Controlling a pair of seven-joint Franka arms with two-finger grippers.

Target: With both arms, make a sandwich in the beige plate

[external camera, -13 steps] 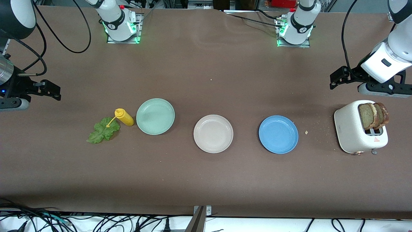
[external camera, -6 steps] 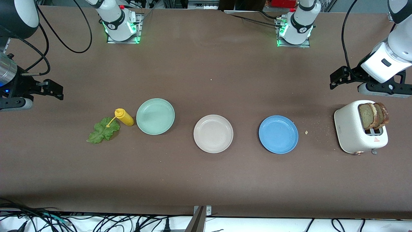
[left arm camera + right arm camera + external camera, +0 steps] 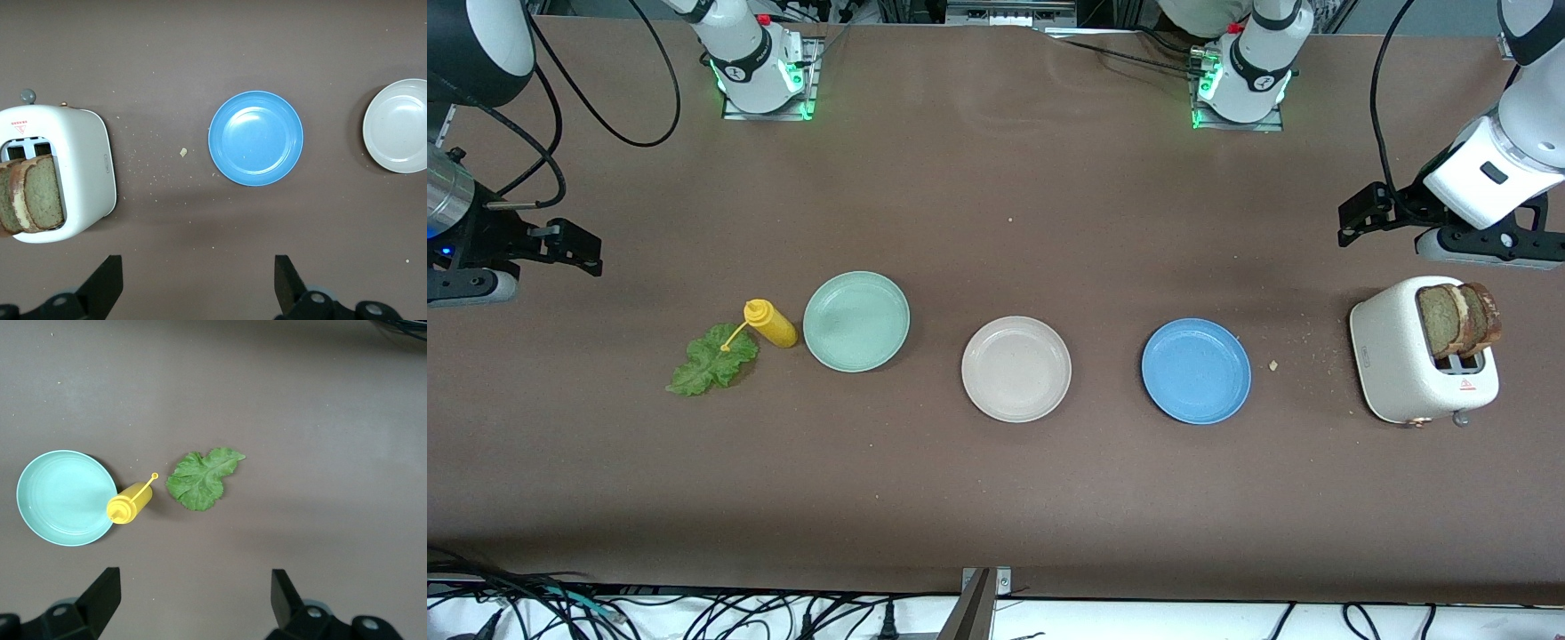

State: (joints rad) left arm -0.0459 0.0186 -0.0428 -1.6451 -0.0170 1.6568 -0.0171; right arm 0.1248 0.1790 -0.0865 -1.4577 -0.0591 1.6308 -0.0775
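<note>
The beige plate (image 3: 1016,368) sits empty at the table's middle and also shows in the left wrist view (image 3: 398,125). Two brown bread slices (image 3: 1458,318) stand in a white toaster (image 3: 1392,360) at the left arm's end; they also show in the left wrist view (image 3: 33,200). A green lettuce leaf (image 3: 711,359) lies flat toward the right arm's end and shows in the right wrist view (image 3: 202,477). My left gripper (image 3: 1356,218) is open and empty, up over bare table beside the toaster (image 3: 197,280). My right gripper (image 3: 574,249) is open and empty over bare table near the lettuce (image 3: 193,597).
A mint-green plate (image 3: 856,321) and a blue plate (image 3: 1196,371) flank the beige plate, both empty. A yellow squeeze bottle (image 3: 770,324) lies between the lettuce and the mint-green plate. Crumbs (image 3: 1273,364) lie between the blue plate and the toaster.
My right gripper has shifted slightly toward the table's middle. The left arm and all objects have not moved.
</note>
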